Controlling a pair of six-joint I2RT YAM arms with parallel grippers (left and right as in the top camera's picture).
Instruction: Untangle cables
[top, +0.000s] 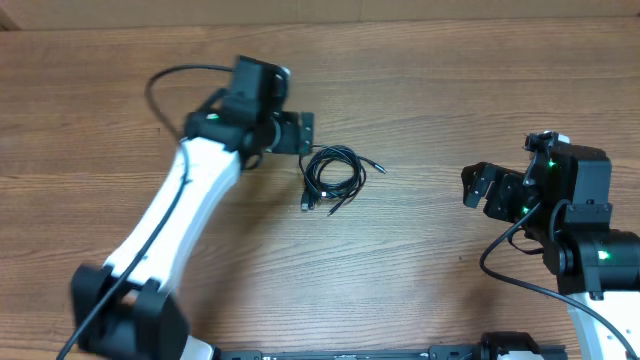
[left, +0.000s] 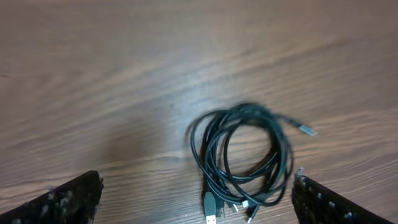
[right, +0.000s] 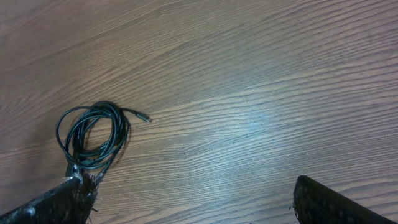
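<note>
Black cables coiled mid-table, nobody touching them.
Left gripper hovers just beside the coil's upper-left edge, fingers spread wide, nothing held; the bundle lies in one small loop on the wooden table, plug ends poking out; further right, well apart, the right gripper is released too.

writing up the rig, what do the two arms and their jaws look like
Left arm: a long white link between black joint housings, a green light near the wrist, a black cable looping off it. Right arm: mostly black blocky housings with green lights, a white link low down, its own black cable. The jaws on both are black and rough-textured.
</note>
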